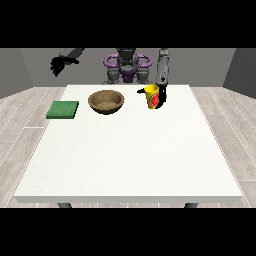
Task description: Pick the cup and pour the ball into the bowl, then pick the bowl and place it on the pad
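1. The table filled the view, white, the robot behind its far edge and everything bunched along that far side.
2. The bowl, brown and upright, sat near the far edge a bit left of the middle, well apart from the cup. The ball could not be seen in it.
3. The pad, flat and green, lay at the table's left edge, just beside the bowl with bare table between them.
4. The cup, yellow with a red patch, was near the far edge right of the middle, looking tilted. Whether it rested on the table or was already lifted, I couldn't tell; no ball showed.
5. The hand at the view's right was down against the cup's right side, apparently gripping it, though how the fingers closed couldn't be made out.
6. The hand at the view's left hung high beyond the table's far left corner, fingers drooping loosely, holding nothing.
7. My call: step one, the cup pick. Next it needed carrying left over the bowl and tipping.
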